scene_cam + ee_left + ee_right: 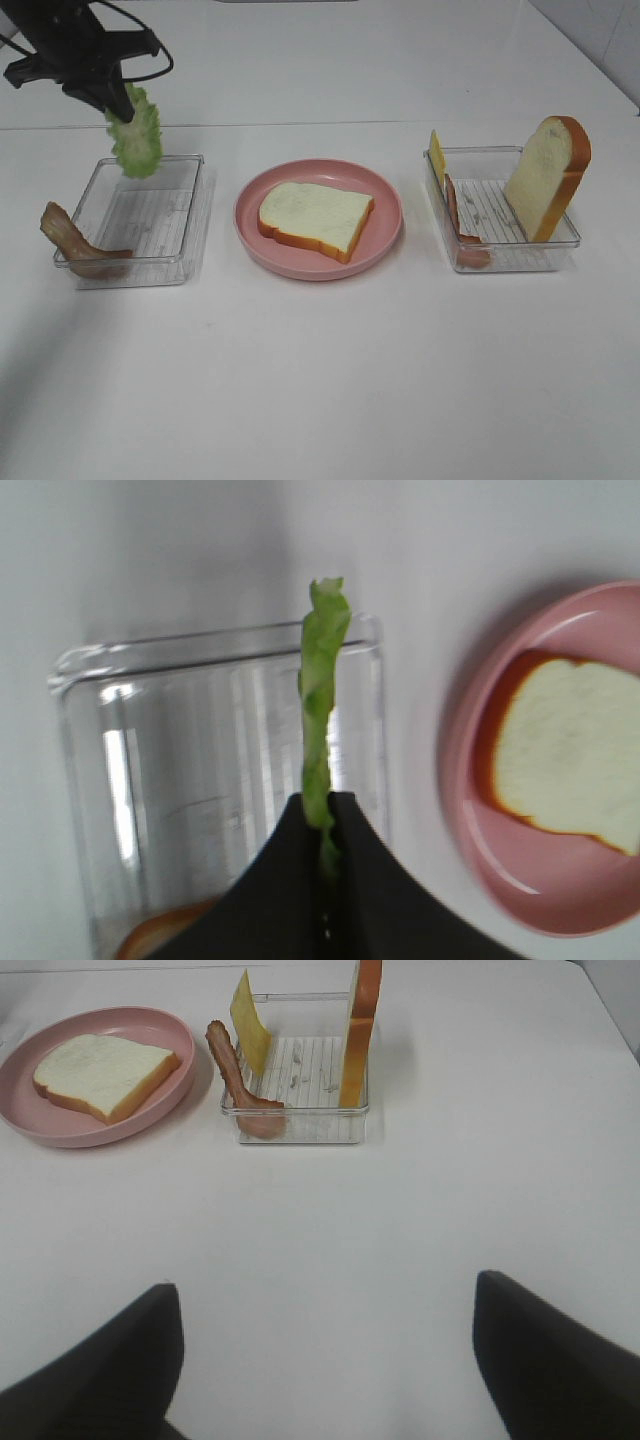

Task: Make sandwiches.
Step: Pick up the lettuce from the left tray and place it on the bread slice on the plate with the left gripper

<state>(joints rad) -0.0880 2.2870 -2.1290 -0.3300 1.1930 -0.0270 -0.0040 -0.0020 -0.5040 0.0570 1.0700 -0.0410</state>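
My left gripper [118,102] is clamped tight on the top edge of the lettuce leaf [136,140], which hangs limp over the far end of the left tray [196,215]. To do this step well I should carry it to the bread slice [315,216] lying flat on the pink plate [322,270]. I'd go low, let the leaf drape across the white face, and release close so it doesn't slide off the crust. My right gripper [325,1345] is spread wide and empty, short of the right tray [300,1130].
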